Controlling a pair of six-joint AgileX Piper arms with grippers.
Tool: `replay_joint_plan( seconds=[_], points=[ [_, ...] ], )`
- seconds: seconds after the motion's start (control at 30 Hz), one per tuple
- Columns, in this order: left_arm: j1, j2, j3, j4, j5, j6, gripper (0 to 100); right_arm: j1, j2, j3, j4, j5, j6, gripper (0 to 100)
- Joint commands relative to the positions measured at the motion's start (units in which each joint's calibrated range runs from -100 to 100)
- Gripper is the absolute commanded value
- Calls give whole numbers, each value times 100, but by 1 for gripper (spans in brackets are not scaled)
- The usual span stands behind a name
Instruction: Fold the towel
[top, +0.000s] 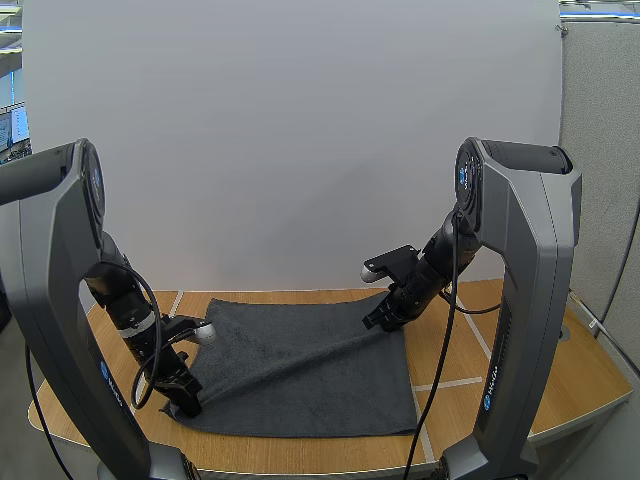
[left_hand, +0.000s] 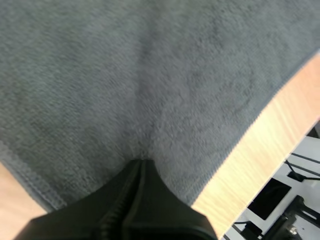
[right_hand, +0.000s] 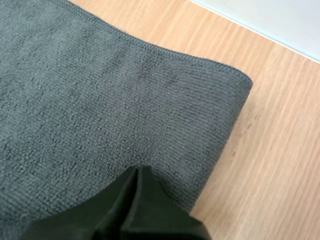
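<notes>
L hand (left_hand: 141, 163) was closed, tips together, pinching the puckered towel (left_hand: 150, 75) near its hemmed edge. R hand (right_hand: 136, 170) was likewise clamped on the cloth by a rounded corner. High view added what wrist cams couldn't: L hand at towel's 7 o'clock corner, R hand at 1 o'clock, a ridge (top: 300, 358) running btwn them, towel spread on the wooden surface (top: 500, 370).

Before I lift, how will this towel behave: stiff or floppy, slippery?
Probably floppy: the towel drapes in a soft ridge below the right gripper. Likely light, since it puckers easily where the left gripper pinches it. Its fuzzy pile should drag rather than slide on the wooden table.
</notes>
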Motion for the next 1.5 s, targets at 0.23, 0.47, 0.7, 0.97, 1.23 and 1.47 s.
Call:
replay_joint_plan(
  seconds=[0.23,0.47,0.7,0.97,1.23,1.47],
  points=[
    [10,-720,-574,-1570,650,699,0,10,-333,-29,49,78,-16,0],
    [10,-795,-1116,-1984,650,699,0,10,-1353,-29,-142,1975,267,0],
    [-101,-795,-1127,-2038,-625,769,0,10,-1853,513,-818,3765,597,0],
    [-781,-494,-1258,-2046,-1666,698,0,10,-2427,1678,-989,3968,509,0],
    [-915,579,-1653,-2267,-2029,627,0,10,-2467,2359,-1370,3873,509,0],
    [-915,1097,-1813,-2267,-2348,627,0,10,-2467,2618,-1680,3637,501,0]
  ],
)
